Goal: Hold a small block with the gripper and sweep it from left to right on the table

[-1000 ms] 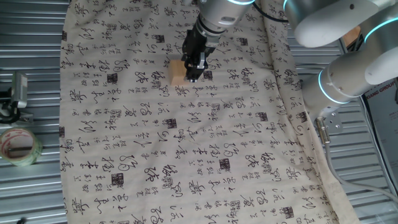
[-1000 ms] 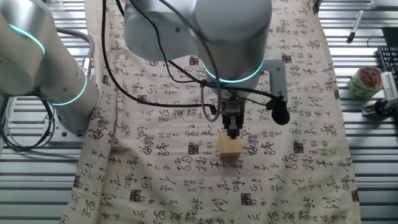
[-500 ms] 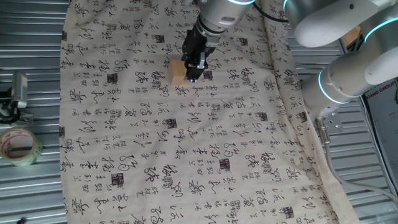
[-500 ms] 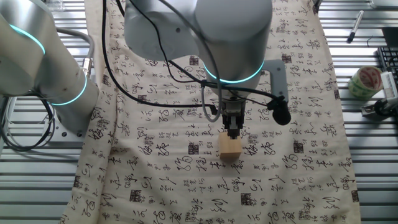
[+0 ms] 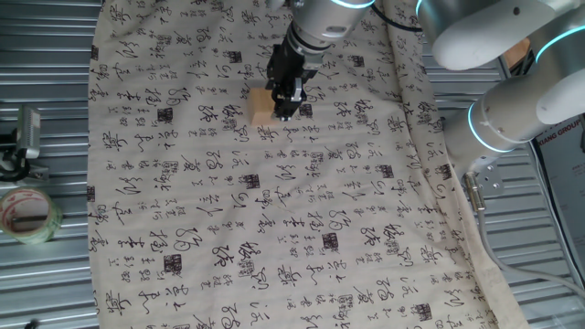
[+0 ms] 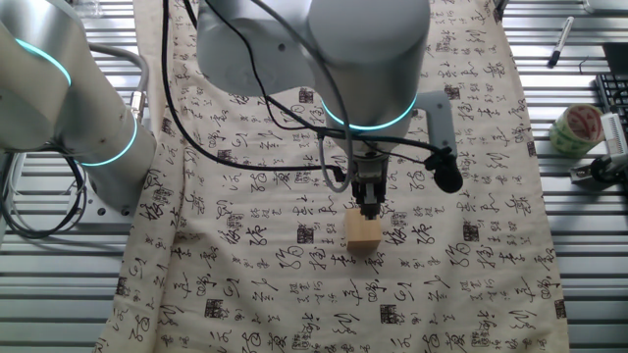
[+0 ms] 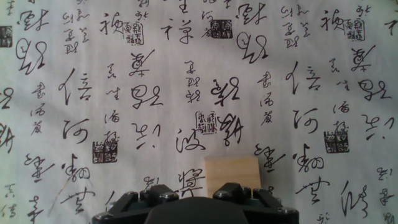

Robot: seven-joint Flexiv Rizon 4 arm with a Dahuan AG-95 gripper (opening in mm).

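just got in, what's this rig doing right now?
One arm has its gripper held well above the block on the calligraphy cloth over the ribbed table. The block sits on the cloth below the fingertips; the jaws don't clamp it. A tape roll lies off to the side on bare table.
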